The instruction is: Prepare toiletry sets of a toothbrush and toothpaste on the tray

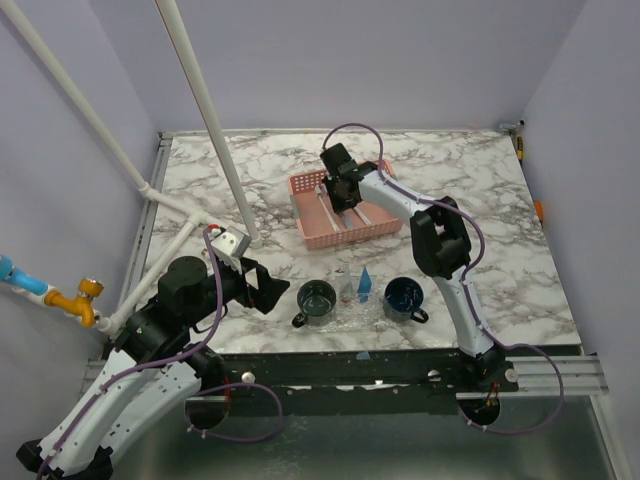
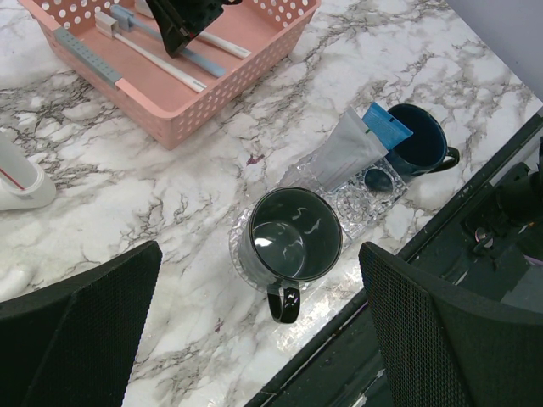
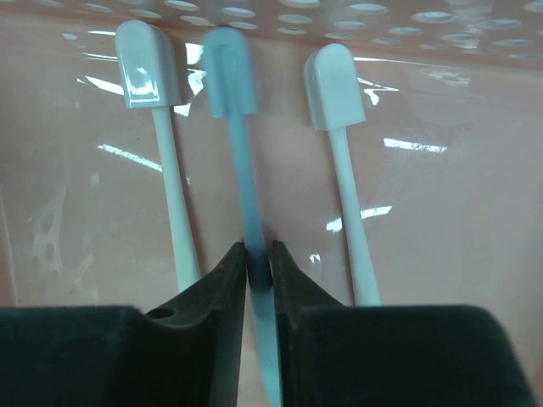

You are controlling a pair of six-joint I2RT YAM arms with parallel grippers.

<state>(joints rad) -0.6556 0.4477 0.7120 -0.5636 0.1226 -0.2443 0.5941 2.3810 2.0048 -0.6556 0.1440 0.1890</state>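
Flanking the blue toothbrush (image 3: 240,170) pinched by the right tool (image 3: 256,252) — two white toothbrushes (image 3: 170,186); left tool (image 2: 261,254) spread wide.

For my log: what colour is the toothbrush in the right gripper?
Light blue toothbrush; right wrist view best.

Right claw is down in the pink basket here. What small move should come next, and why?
Probably a straight lift. The right claw looks pinched on the blue toothbrush handle, with a white toothbrush lying close on each side, so rising vertically should clear them and the pink basket wall before heading to the tray.
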